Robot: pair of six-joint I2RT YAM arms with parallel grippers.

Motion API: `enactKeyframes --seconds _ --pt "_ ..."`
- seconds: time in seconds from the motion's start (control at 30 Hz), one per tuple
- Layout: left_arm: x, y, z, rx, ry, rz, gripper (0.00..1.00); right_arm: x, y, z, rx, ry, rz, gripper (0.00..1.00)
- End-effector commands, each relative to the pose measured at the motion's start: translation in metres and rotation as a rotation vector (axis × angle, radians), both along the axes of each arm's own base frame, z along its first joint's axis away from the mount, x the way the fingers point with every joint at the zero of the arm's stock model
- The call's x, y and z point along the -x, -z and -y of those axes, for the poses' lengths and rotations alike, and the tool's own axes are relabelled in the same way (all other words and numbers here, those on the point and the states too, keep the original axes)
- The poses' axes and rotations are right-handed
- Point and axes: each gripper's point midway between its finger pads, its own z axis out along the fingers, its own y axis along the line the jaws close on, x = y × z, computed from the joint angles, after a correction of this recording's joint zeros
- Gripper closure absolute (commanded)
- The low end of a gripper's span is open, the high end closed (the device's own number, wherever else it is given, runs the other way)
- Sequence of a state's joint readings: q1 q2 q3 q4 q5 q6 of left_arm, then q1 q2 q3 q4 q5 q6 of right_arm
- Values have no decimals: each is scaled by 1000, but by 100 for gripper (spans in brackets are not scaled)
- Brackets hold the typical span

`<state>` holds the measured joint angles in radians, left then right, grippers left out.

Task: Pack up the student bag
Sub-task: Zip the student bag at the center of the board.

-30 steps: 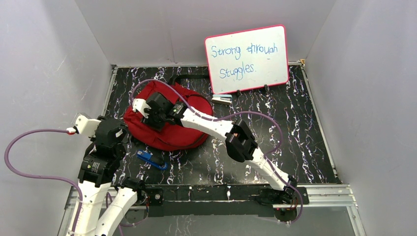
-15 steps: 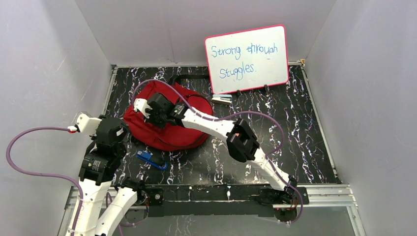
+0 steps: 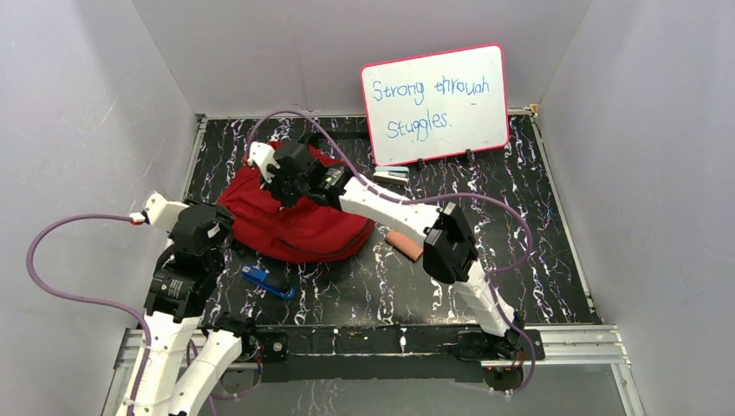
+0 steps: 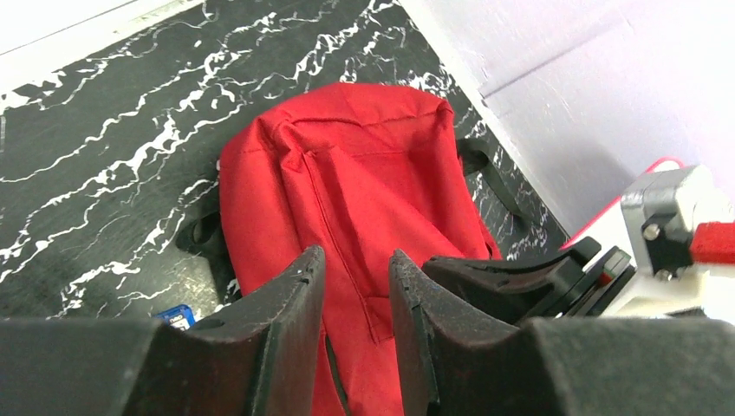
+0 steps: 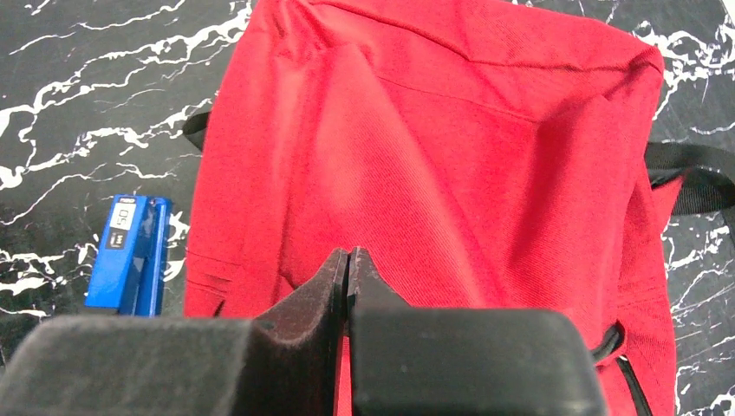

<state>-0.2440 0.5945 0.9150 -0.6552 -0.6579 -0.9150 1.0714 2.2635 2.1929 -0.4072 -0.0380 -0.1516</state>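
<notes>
- The student bag [image 3: 303, 227] lies flat on the dark marbled table [image 3: 537, 225], left of centre, between the two arms. Its black straps [image 5: 685, 165] trail off its sides.
- It looks soft and limp, and probably light, since it sags with no shape of its own. A pinch of cloth would likely lift only the top layer, not the whole bag. A seam, a strap or the zip edge should give a firmer hold than the smooth front panel. A dark line along the near edge in the top view may be the zip, but this is too small to confirm.
- The right gripper [image 5: 348, 257] is clenched on a pinch of the red fabric, which rises in a ridge toward the closed jaws.
- The left gripper [image 4: 354, 256] sits at the bag's left edge with its jaws apart. Red cloth fills the gap, but it is not clamped.
- A small blue item [image 5: 130, 251] lies just beside the bag's near edge.
- A tan item [image 3: 404, 245] lies on the table to the bag's right.
- A whiteboard [image 3: 435, 104] stands at the back.
</notes>
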Motion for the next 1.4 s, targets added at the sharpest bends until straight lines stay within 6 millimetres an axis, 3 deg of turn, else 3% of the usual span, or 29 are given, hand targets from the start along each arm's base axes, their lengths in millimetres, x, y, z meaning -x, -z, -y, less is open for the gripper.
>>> enactKeyframes --seconds 0.0,0.2,0.47,0.67,0.8,1.03,1.27,1.37 --pt "-16 -2 18 -37 130 46 69 -27 -40 16 -123 56 -23 91" --pt "-40 15 60 -108 409 50 68 -51 -25 36 -197 76 -220 94" --pt "-68 66 88 -262 651 -119 64 -75 -29 59 -308 71 -382 99" --pt "-82 73 116 -395 891 -83 57 -64 -40 57 -354 -5 -446 99" --pt "-90 72 121 -447 942 -84 53 -57 -42 55 -367 -40 -478 100" --pt "-92 77 151 -453 1147 -64 50 -52 -45 55 -372 -63 -496 100" --pt "-84 82 157 -476 1207 -72 34 -51 -45 56 -371 -60 -497 100" --pt "-84 92 157 -491 1226 -93 34 -51 -47 56 -374 -61 -495 100"
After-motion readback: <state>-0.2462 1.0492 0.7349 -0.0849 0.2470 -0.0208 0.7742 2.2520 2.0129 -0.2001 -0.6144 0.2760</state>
